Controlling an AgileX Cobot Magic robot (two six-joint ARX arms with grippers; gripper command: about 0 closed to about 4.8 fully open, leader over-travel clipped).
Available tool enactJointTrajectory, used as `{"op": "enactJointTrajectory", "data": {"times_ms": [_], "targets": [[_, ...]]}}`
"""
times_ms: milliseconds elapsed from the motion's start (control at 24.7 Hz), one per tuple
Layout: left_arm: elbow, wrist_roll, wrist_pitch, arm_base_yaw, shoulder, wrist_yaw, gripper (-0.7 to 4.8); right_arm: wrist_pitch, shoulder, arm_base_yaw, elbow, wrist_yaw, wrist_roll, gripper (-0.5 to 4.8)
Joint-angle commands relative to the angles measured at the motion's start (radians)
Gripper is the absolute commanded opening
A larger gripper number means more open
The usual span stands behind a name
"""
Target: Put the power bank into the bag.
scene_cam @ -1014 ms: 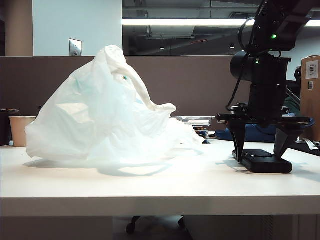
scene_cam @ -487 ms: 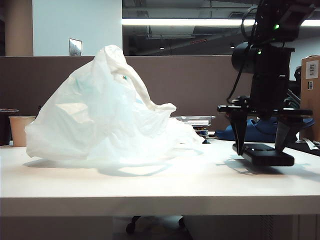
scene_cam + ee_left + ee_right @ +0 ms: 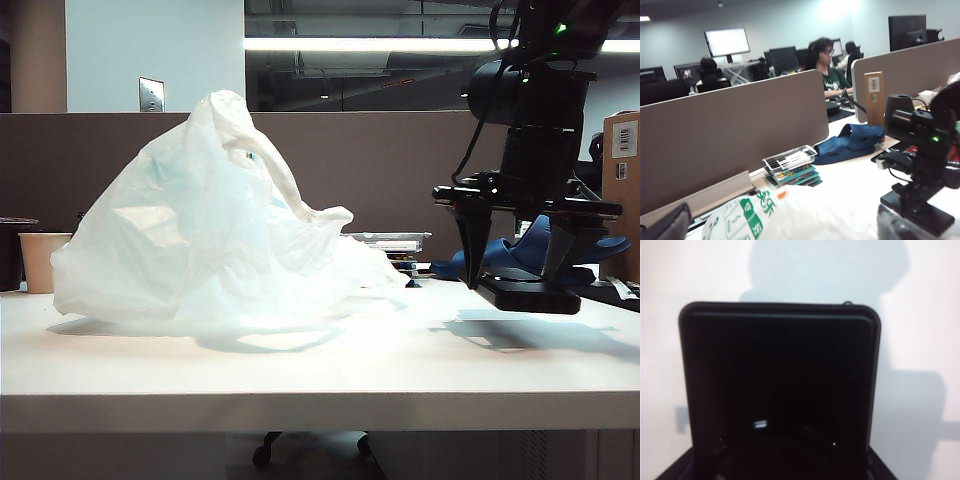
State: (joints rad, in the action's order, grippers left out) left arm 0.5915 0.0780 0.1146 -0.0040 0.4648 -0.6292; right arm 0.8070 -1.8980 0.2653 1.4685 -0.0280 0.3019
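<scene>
My right gripper clamps the power bank clear of the table, bag well left; my left gripper sits above the bag, probably spread wide.

A ceiling light strip gives bright light from behind, so the table glares white and soft shadows lie under the bag and the power bank. The left wrist view is a little blurred at its near edge. In the right wrist view the power bank is a dark shape without detail.
</scene>
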Motion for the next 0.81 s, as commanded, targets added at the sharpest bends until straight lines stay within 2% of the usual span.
{"op": "enactJointTrajectory", "data": {"times_ms": [41,122,243,446,608,649,730,811], "targets": [[0.116,0.025,-0.002,-0.002,0.161,-0.063,4.30,-0.007,0.010,0.002,0.012,-0.040,-0.006,2.81],[0.208,0.073,-0.010,-0.010,0.291,-0.106,4.30,-0.004,0.010,0.002,0.028,-0.056,-0.025,2.81],[0.347,0.163,-0.070,-0.066,0.467,-0.108,4.30,0.005,0.010,0.002,0.071,-0.060,-0.045,2.81],[0.487,0.192,-0.092,-0.166,0.676,-0.104,4.30,0.005,0.010,0.002,0.135,-0.116,-0.045,2.81],[0.554,0.289,-0.148,-0.237,0.806,-0.015,4.30,0.005,0.010,0.003,0.175,-0.243,-0.045,2.81],[0.562,0.299,-0.161,-0.254,0.841,0.041,4.30,0.004,0.010,0.003,0.183,-0.275,-0.045,2.81],[0.566,0.337,-0.193,-0.290,0.884,0.095,4.30,0.000,0.010,0.004,0.188,-0.297,-0.045,2.81],[0.566,0.357,-0.228,-0.313,0.906,0.101,4.30,0.008,0.010,0.004,0.187,-0.299,-0.050,2.80]]}}
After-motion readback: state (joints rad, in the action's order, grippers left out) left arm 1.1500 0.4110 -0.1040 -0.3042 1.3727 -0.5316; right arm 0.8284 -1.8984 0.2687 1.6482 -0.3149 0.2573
